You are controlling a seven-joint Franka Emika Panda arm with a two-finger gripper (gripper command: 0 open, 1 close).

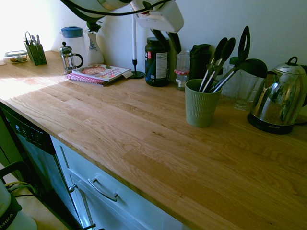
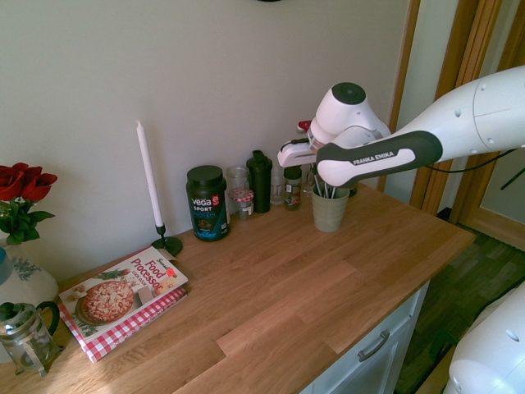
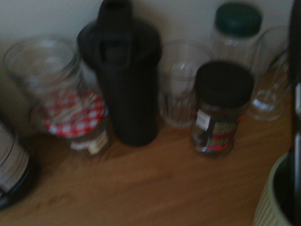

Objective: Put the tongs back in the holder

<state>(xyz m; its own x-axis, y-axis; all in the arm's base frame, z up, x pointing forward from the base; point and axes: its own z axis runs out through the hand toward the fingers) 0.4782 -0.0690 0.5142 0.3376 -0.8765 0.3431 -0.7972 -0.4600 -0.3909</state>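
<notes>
The holder (image 1: 200, 106), a sage-green ribbed cup, stands on the wooden counter near the back wall. The tongs (image 1: 215, 64) stand in it, leaning right with their black tips up, next to a black slotted spatula (image 1: 243, 42). My gripper (image 1: 167, 40) hangs above and left of the cup in the first exterior view. Its two dark fingers are apart, with nothing between them. From the other side, the forearm hides the fingers above the holder (image 2: 330, 212). The wrist view shows the holder's rim (image 3: 275, 200) and a tong arm (image 3: 296, 141) at the right edge.
Behind the cup stand a black shaker bottle (image 1: 199, 60), glasses, small jars and a dark supplement tub (image 1: 156, 62). A steel kettle (image 1: 278, 98) sits to its right. Further left are a candle (image 1: 134, 43), a cookbook (image 1: 98, 73), a French press (image 1: 70, 57) and a cutlery box (image 1: 36, 52).
</notes>
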